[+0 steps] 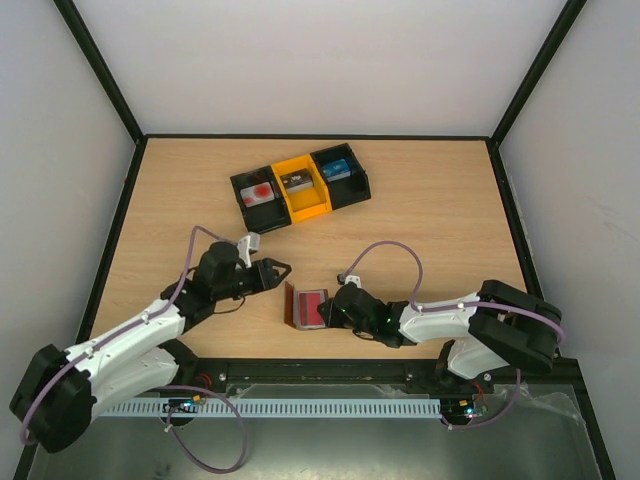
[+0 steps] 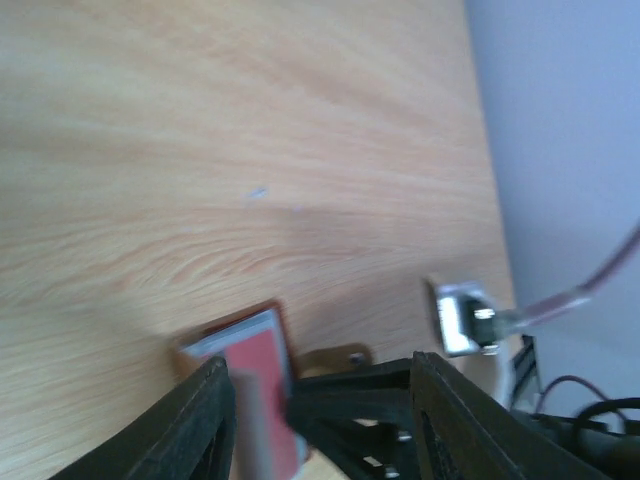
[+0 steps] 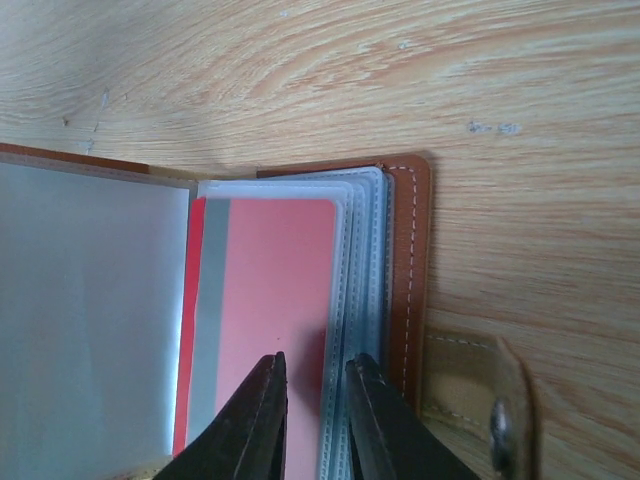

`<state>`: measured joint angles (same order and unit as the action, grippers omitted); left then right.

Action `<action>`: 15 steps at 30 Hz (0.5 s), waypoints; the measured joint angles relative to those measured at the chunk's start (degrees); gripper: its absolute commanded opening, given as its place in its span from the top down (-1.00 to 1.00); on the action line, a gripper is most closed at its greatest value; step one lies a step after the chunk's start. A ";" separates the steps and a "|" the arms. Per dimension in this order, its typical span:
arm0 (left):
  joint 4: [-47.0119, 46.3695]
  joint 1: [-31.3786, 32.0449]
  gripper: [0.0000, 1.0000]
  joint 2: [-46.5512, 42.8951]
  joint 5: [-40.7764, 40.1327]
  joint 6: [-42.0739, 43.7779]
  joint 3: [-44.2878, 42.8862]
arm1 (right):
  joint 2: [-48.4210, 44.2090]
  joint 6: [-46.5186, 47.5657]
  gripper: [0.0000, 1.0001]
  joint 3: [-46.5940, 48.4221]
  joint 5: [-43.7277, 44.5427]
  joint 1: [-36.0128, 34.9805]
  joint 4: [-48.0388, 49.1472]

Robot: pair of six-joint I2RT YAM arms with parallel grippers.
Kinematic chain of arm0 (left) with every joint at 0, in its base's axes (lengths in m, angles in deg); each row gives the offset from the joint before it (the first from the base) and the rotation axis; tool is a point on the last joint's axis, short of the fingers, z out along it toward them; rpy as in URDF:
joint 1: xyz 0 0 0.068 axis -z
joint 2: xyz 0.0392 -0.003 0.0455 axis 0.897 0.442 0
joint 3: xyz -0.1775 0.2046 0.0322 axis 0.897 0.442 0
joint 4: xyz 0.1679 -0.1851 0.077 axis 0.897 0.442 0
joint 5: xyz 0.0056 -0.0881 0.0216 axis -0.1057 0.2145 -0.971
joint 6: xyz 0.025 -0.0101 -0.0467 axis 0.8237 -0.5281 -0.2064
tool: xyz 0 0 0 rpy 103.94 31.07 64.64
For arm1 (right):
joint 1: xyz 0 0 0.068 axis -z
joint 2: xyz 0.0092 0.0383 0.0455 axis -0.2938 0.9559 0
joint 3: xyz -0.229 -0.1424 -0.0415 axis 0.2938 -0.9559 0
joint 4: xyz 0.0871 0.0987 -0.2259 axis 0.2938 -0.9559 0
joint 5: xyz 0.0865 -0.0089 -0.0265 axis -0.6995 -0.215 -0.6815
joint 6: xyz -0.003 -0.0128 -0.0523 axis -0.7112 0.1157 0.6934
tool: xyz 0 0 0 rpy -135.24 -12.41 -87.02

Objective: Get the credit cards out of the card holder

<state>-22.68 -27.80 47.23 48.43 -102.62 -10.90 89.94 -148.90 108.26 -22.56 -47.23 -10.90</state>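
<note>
**Open card holder between the two grippers**

The small brown leather card holder (image 3: 412, 250) lies open on the wooden table (image 1: 420, 200), with a red-pink plastic card (image 3: 275, 300) in its clear sleeve. The jaws of the right gripper (image 3: 312, 365) stand narrowly apart around the sleeve's edge; I cannot tell if they pinch it. The left gripper (image 1: 278, 270) hangs near, jaws wide apart and empty.

The light wood-grain counter (image 1: 430, 220) carried a brown leather-like bifold card holder (image 1: 290, 305), which lay open directly under the tips of the right pincer (image 1: 328, 308) and just beside the left pincer (image 1: 282, 270). A black-and-yellow three-part plastic tray (image 1: 303, 214) sat well beyond both pincers, toward the counter's far edge.
</note>
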 measured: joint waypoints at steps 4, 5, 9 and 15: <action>0.07 0.68 -0.06 -2.34 1.25 -1.03 -3.15 | 0.15 -0.17 0.67 -0.09 -0.07 0.00 0.46; -0.33 0.98 -0.06 -2.64 1.70 -1.46 -3.43 | 0.17 -0.17 0.68 -0.09 -0.07 0.00 0.48; -2.95 3.52 0.03 -0.94 4.22 -2.97 -4.22 | 0.44 -0.20 0.69 -0.09 -0.04 0.00 0.70; -6.71 9.31 0.10 7.21 5.97 -3.23 -6.36 | 0.92 -0.44 0.70 -0.35 -0.13 -0.02 1.99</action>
<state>-29.39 -18.49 54.45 54.40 -105.85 -17.26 90.85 -149.34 107.91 -22.69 -47.25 -8.91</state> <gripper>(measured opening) 0.467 0.153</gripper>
